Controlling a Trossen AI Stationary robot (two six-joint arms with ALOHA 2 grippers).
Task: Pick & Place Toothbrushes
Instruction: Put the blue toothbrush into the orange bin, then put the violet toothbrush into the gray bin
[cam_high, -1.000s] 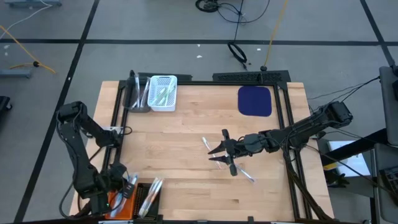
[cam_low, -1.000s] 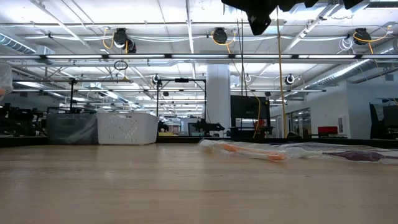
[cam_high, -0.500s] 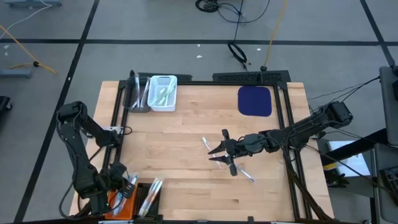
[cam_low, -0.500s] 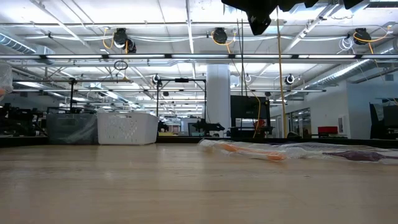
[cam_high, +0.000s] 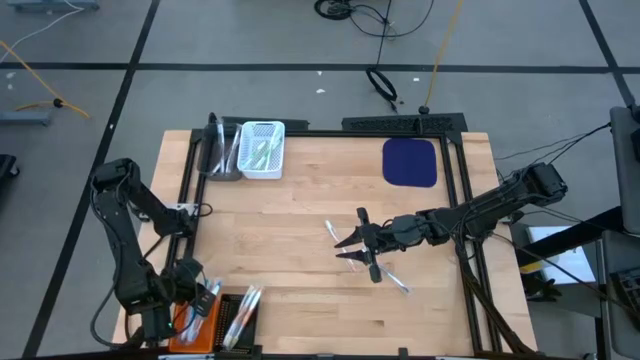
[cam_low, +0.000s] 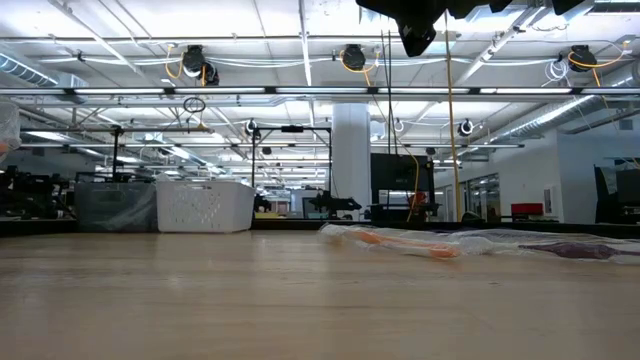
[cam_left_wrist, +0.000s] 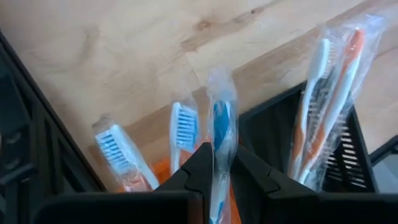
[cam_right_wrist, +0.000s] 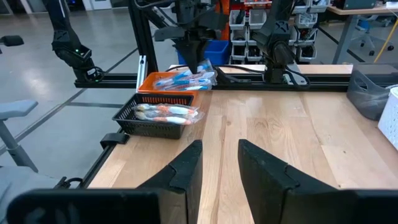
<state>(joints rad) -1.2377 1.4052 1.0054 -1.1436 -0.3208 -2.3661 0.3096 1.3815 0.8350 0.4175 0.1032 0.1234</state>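
High view: left gripper (cam_high: 205, 298) sits at the bench's near-left corner over the orange basket (cam_high: 192, 325). Left wrist view: its fingers pinch a wrapped blue toothbrush (cam_left_wrist: 221, 146). Right gripper (cam_high: 350, 246) hangs mid-bench, fingers apart, holding nothing

The left arm's upper joints are shifting slightly outward, toward the table's left edge, compared with a second ago. Its left gripper (cam_high: 196, 300) is easing its fingers a little apart around the plastic-wrapped blue-and-white toothbrush (cam_left_wrist: 221, 134), which is standing between them above the orange rectangular plastic basket (cam_high: 192, 328).
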